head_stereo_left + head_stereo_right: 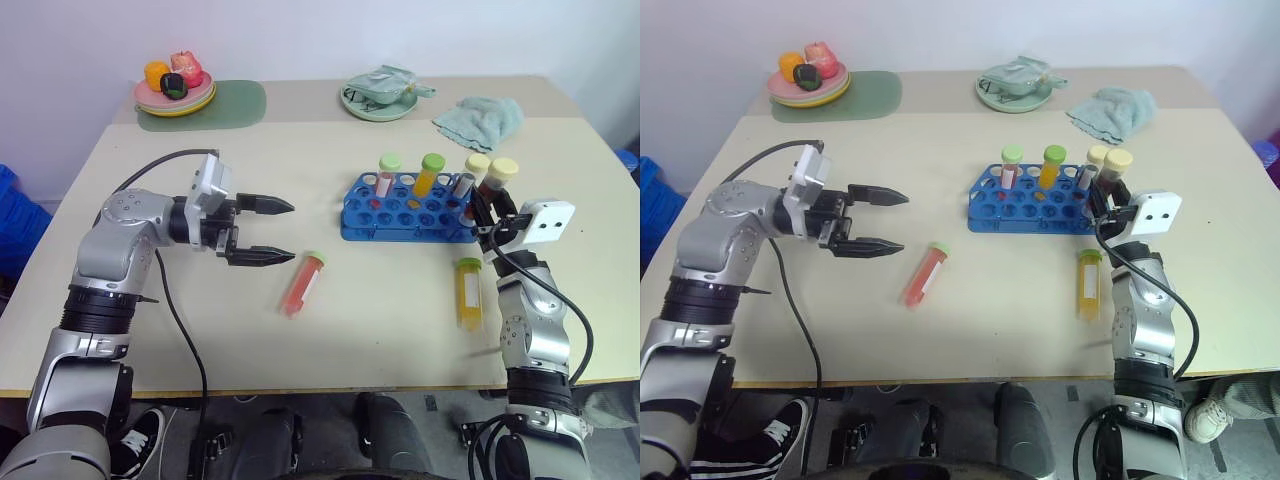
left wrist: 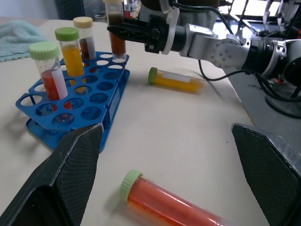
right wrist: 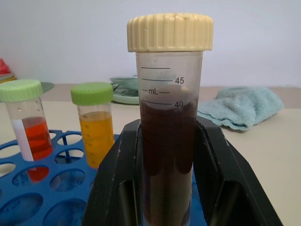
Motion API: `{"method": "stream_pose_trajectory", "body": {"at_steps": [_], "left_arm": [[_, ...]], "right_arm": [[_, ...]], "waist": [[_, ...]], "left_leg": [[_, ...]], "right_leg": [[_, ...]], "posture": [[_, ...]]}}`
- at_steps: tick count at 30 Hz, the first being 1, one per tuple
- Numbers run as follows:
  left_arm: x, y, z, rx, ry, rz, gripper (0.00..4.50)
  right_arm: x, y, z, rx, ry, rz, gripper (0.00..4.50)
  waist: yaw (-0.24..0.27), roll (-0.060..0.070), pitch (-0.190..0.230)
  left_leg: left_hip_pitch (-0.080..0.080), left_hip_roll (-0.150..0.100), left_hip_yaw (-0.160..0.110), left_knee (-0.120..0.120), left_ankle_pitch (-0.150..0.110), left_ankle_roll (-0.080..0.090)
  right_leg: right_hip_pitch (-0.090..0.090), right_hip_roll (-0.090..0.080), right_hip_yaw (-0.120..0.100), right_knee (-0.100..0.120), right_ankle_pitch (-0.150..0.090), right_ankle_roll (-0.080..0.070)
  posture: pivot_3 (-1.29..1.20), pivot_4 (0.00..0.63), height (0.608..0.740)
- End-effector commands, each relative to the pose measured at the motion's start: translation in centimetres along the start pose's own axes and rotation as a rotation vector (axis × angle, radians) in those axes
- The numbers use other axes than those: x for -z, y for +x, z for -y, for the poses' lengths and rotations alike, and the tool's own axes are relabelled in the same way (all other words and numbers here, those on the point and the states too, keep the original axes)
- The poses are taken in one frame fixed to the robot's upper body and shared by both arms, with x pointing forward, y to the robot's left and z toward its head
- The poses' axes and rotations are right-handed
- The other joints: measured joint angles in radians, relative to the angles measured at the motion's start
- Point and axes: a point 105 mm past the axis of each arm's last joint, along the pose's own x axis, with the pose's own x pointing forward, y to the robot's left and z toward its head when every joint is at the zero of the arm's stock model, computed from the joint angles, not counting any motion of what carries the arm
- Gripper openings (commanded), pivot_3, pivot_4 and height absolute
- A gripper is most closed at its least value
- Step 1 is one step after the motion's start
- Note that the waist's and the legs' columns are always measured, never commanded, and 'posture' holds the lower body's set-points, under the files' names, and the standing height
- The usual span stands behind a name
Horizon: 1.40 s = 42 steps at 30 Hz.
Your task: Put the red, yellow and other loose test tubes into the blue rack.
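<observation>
The beige table [image 1: 330, 330] carries everything; the blue rack [image 1: 408, 208] stands right of its centre, holding three upright tubes along its far row: a green-capped red one [image 1: 387, 174], a green-capped yellow one [image 1: 429, 174] and a cream-capped dark one [image 1: 474, 172] at the right end; far behind the rack lie a crumpled teal cloth [image 1: 480, 119], a pale green plate with a cloth on it [image 1: 380, 93], and, at the far left corner, a green mat [image 1: 215, 103] bearing stacked plates with toy food [image 1: 175, 84]; the left gripper [image 1: 268, 231] hangs above the table left of centre, pointing toward the rack, its two black fingers spread wide with nothing between them; the right gripper [image 1: 490, 215] is at the rack's right end, its fingers clamped on the body of a cream-capped tube of dark brown liquid [image 3: 170, 122], held upright just beside the rack's end holes, whether its base has entered a hole I cannot tell; two loose tubes lie flat on the table: a green-capped red tube [image 1: 303, 284] in front of the rack and just right of the left gripper, and a green-capped yellow tube [image 1: 468, 293] in front of the rack's right end, close beside the right arm.
</observation>
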Motion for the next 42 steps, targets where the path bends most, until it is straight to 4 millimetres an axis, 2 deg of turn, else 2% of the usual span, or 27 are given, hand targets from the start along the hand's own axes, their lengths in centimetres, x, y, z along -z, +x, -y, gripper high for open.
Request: {"method": "stream_pose_trajectory", "body": {"at_steps": [1,25,27,28,31,33,37,42], "left_arm": [[-1.2,-0.4,0.2,-0.002,0.044,0.024,4.50],[-1.7,-0.5,0.4,-0.012,0.039,0.023,4.50],[-1.7,-0.5,0.3,-0.014,0.037,0.023,4.50],[-1.7,-0.5,0.3,-0.015,0.038,0.023,4.50],[-1.6,-0.5,0.3,-0.013,0.037,0.022,4.50],[-1.6,-0.5,0.3,-0.013,0.033,0.028,4.50],[-1.4,-0.5,0.2,-0.012,0.033,0.026,4.50],[-1.4,-0.2,0.4,-0.005,0.031,0.036,4.50]], "right_arm": [[-1.1,0.0,0.5,0.011,-0.022,0.046,0.85],[0.0,0.6,0.1,-0.011,0.003,0.027,0.85],[0.0,0.5,0.2,-0.020,0.033,0.029,1.88],[-0.1,0.5,0.2,-0.021,0.033,0.030,2.20],[-0.4,0.6,0.4,-0.012,0.024,0.031,3.75],[-1.0,0.7,0.7,0.002,0.016,0.048,4.48],[-2.2,0.8,1.3,0.031,-0.008,0.073,4.48],[-5.6,1.4,2.3,0.049,-0.021,0.113,4.48]], "waist": [[0.000,0.000,0.000],[-0.001,0.000,0.000],[-0.001,0.000,0.000],[-0.001,0.000,0.000],[-0.001,0.000,0.000],[0.000,0.000,0.000],[0.000,0.000,0.000],[0.001,0.000,0.000]], "left_leg": [[0.000,0.000,0.000,0.000,0.000,0.000],[0.000,0.000,0.000,0.000,0.000,0.000],[0.000,0.000,0.000,0.000,0.000,0.000],[0.000,0.000,0.000,0.000,0.000,0.000],[0.000,0.000,0.000,0.000,0.000,0.000],[0.000,0.000,0.000,0.000,0.000,0.000],[0.000,0.000,0.000,0.000,0.000,0.000],[0.000,0.000,0.000,0.000,0.000,0.000]], "right_leg": [[0.000,0.000,0.000,0.000,0.000,0.000],[0.000,0.000,0.000,0.000,0.000,0.000],[0.000,0.000,0.000,0.000,0.000,0.000],[0.000,0.000,0.000,0.000,0.000,0.000],[0.000,0.000,0.000,0.000,0.000,0.000],[0.000,0.000,0.000,0.000,0.000,0.000],[0.000,0.000,0.000,0.000,0.000,0.000],[0.000,0.000,0.000,0.000,0.000,0.000]], "posture": [[0.00,0.150,0.740],[0.00,0.150,0.740],[0.00,0.150,0.740],[0.00,0.150,0.740],[0.00,0.150,0.740],[0.00,0.150,0.740],[0.00,0.150,0.740],[0.00,0.150,0.740]]}}
